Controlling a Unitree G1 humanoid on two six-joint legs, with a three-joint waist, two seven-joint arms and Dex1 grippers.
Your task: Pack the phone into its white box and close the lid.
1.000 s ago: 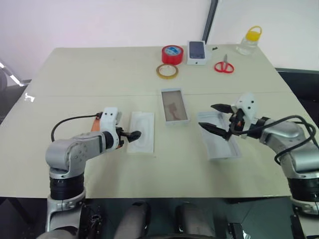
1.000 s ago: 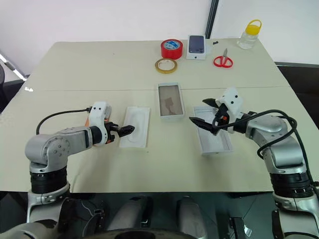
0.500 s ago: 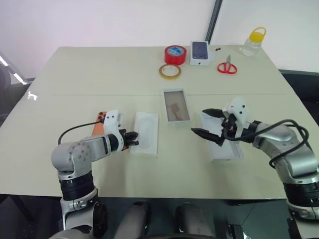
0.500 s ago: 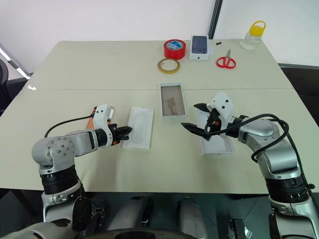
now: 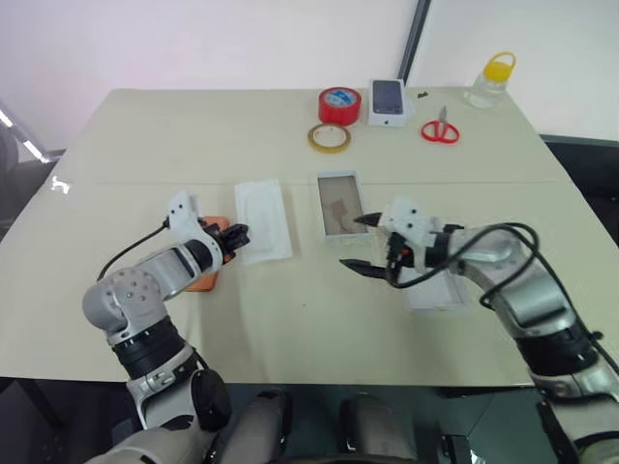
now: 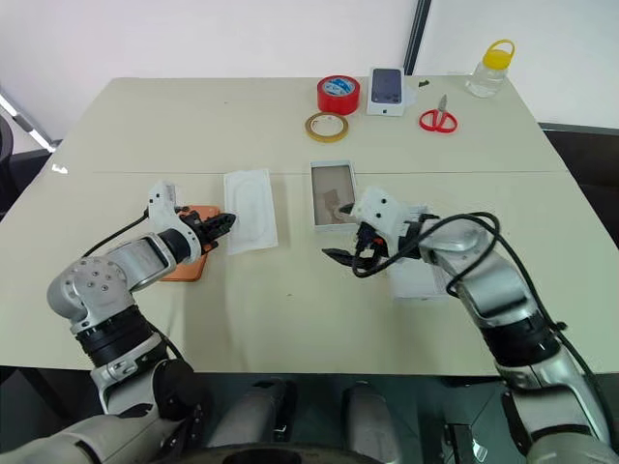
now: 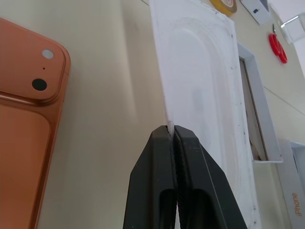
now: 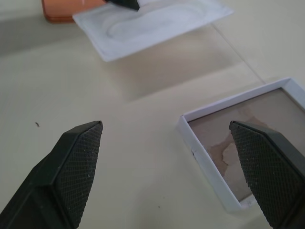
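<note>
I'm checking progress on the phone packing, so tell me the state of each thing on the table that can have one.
phone: flat on the table, back up, not packed.
white insert: lifted at one edge, pinched by the left gripper.
white box: open, nothing in it.
lid: off the box, lying beside it.
left gripper: shut on the insert's edge.
right gripper: open, holding nothing.
jar: yellow cap on.
scissors: closed.

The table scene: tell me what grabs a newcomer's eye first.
The left pincer, shut on the edge of the flat white insert, holds it raised beside the orange phone at the table's left. Mid-table, the right pincer gapes open next to the white box.
</note>
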